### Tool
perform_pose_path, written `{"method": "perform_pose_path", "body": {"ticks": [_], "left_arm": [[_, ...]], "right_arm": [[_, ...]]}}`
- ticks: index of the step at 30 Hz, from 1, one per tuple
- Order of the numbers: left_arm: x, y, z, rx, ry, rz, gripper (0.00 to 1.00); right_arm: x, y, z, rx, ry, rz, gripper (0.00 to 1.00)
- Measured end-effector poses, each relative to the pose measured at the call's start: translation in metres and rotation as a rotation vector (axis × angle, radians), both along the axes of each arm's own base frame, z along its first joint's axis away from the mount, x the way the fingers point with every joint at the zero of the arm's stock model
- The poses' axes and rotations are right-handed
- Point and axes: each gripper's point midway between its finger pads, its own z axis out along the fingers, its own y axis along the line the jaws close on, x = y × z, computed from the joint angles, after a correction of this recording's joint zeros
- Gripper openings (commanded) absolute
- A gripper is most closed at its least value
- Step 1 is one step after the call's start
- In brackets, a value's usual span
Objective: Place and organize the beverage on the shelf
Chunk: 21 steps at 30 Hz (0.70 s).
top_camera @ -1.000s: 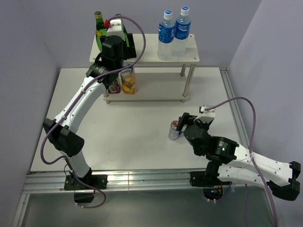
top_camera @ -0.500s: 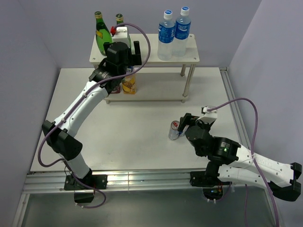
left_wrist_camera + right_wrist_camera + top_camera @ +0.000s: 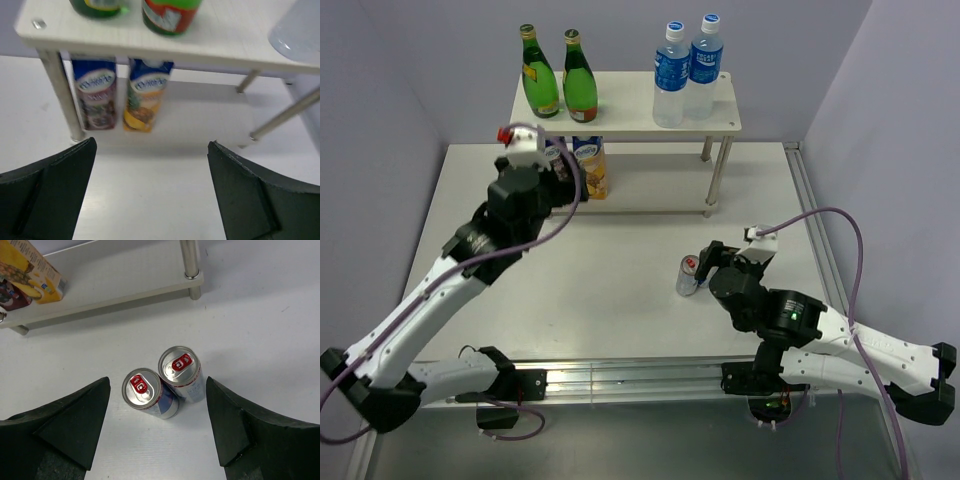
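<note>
Right pincer (image 3: 157, 385) is hovering wide open over the two cans (image 3: 147, 392), one finger on each side of the pair, gripping nothing. The cans are standing upright and touching each other on the tabletop (image 3: 590, 290), near-right of the shelf (image 3: 625, 105). Left pincer (image 3: 151, 145) is also gaping wide and carrying nothing. It's sitting just in front of the shelf's left end, facing the two cartons (image 3: 95, 95) on the lower tier.

The shelf is sitting at the far side, carrying green bottles (image 3: 538, 75) top-left, water bottles (image 3: 670, 75) top-right and the cartons lower-left. Lower-right is looking like the free slot for the cans.

Risks I'm seeing:
- Jaws are straddling both cans. Closing as is would be squeezing the pair rather than one, and with round sides sliding, one can could be popping out or tipping.
- Taking a single can means a finger wedging into the contact line between them, likely knocking the neighbour over.
- Going to the lower tier, headroom under the top board is looking tight and the near-right post (image 3: 717, 175) is sitting on the path. Clipping either could be rocking the shelf and toppling the tall bottles.
</note>
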Motion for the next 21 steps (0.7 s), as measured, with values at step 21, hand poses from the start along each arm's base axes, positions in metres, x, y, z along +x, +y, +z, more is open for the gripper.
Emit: {"method": "perform_pose_path", "body": {"ticks": [21], "left_arm": [[-0.164, -0.167, -0.28, -0.062, 0.228, -0.617, 0.98]], "right_arm": [[0.001, -0.009, -0.023, 0.025, 0.075, -0.033, 0.87]]}}
